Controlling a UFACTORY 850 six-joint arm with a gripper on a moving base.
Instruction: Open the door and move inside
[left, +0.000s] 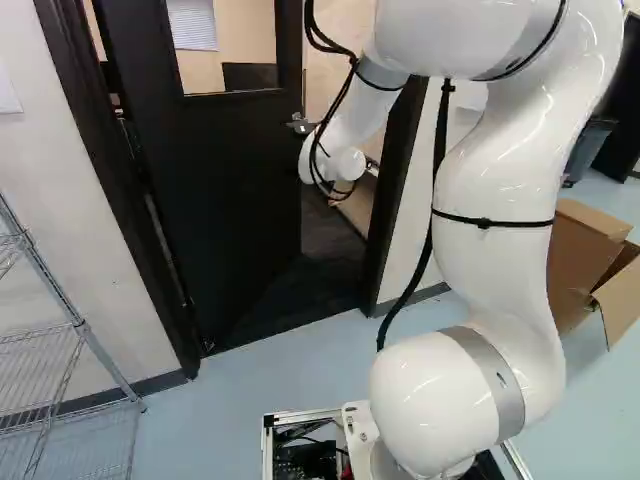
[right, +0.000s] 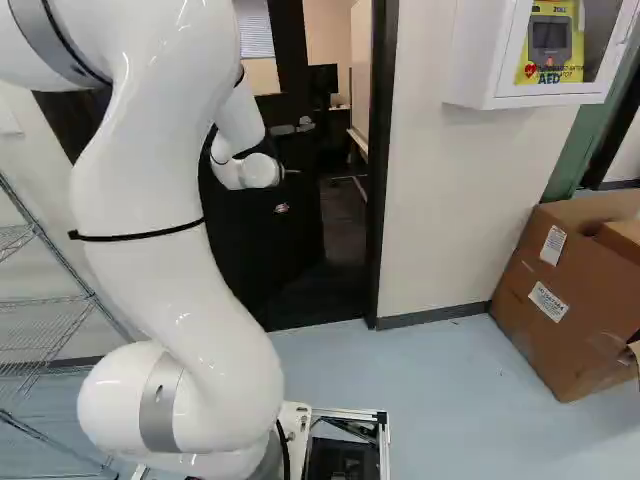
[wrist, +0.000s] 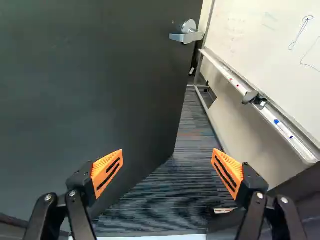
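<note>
The black windowed door is shared by all views: faced slightly downward from behind the white jointed arm, left and right, and closely from its wrist.

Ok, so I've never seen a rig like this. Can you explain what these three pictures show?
The machine is one white robot arm on a moving base. Two pictures come from cameras on that base, behind the arm, to its left and right, showing the same scene. The third comes from the arm's far end, looking along the black hand, whose two fingers have orange pads. They stand apart and hold nothing. Ahead is a dark door, partly open, with a silver handle. Past it are a striped carpet and a whiteboard with markers on its tray. On the pale floor this side of the door stand a wire shelf and an open cardboard box.
</note>
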